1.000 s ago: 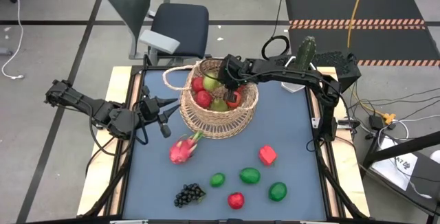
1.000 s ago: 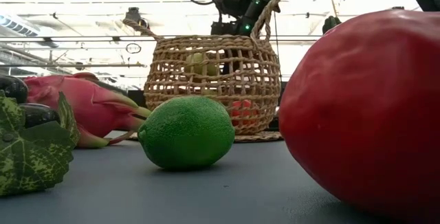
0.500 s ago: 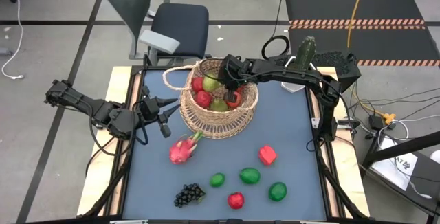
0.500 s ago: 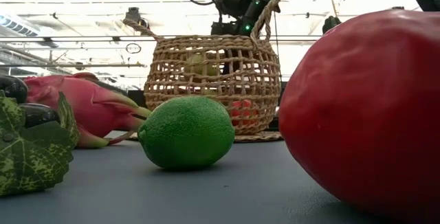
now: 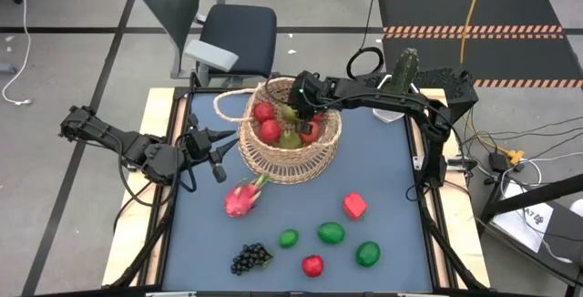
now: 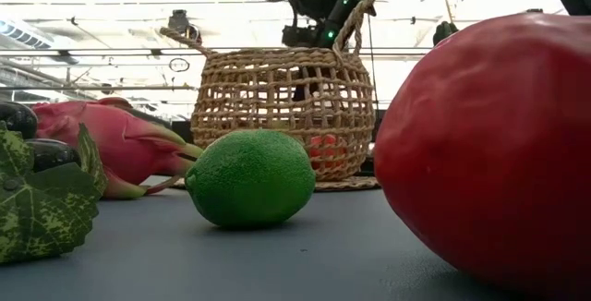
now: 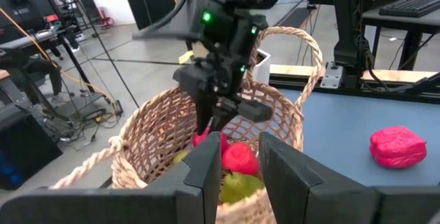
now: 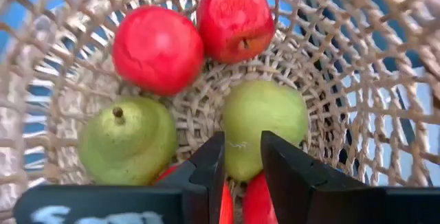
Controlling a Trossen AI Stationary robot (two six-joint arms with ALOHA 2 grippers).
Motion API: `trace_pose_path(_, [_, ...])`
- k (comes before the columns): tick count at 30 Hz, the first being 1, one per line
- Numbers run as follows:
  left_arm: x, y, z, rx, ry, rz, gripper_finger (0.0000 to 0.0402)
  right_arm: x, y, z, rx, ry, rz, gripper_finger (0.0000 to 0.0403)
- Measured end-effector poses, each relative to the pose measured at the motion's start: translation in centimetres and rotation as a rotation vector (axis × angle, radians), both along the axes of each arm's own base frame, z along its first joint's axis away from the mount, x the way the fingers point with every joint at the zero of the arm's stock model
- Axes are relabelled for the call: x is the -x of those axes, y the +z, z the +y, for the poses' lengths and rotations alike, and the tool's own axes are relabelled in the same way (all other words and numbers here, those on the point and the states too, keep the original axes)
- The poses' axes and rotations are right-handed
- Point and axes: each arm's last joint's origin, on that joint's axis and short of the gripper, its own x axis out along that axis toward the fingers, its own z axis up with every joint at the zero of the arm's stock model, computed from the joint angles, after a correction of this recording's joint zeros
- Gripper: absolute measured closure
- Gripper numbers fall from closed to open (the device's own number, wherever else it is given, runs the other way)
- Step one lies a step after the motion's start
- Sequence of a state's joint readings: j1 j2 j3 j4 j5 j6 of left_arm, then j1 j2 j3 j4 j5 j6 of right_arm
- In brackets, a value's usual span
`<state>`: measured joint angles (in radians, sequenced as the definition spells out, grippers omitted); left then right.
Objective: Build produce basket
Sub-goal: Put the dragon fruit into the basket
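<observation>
Two dark fingers of my right gripper (image 8: 240, 138) stand parted by a narrow gap, pinching nothing that I can see. They hang inside the basket (image 5: 273, 165), just above the fruit. Directly under them is a green pear (image 8: 265, 114), with a second pear (image 8: 127, 141) beside it and two red apples (image 8: 158, 49) against the far wall. Something red also lies below my fingertips, but I can't tell what.

Risks:
- My fingers are low among the weave, so a slanted lift could hook the wall or the looped handle (image 5: 228, 101) and drag or tip the basket, spilling the fruit.
- Coming down further would press on the pear.

The basket sits upright at 12 o'clock on the table (image 5: 392, 179), mouth up, roughly round, with its handle loop thrown out toward 10 o'clock. The stemmed pear leans with its stalk end raised.

My left gripper (image 5: 219, 160) waits at 9 o'clock of the basket, near it, fingers a little apart and empty.

Loose produce is still out. The dragon fruit (image 5: 241, 199) lies at 7 o'clock of the basket, its long axis running 7 to 1 and its leafy tip touching the base. Grapes (image 5: 250, 259), a lime (image 5: 288, 239) and red and green rounds lie toward 6 o'clock.
</observation>
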<state>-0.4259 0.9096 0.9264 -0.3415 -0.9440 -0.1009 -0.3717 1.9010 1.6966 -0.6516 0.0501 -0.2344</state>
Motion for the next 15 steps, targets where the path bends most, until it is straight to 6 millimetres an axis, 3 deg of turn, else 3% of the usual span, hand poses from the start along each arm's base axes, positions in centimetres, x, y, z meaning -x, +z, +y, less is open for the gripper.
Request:
trace_pose_path(5, [0.0,0.0,0.0,-0.001,0.000,0.002,0.0300,0.4,2.5,1.5,0.015,0.019,-0.085,0.0312])
trace_pose_path(15, [0.0,0.0,0.0,-0.002,0.000,0.005,0.0300,2.9,8.6,6.4,0.044,0.110,-0.234,0.0312])
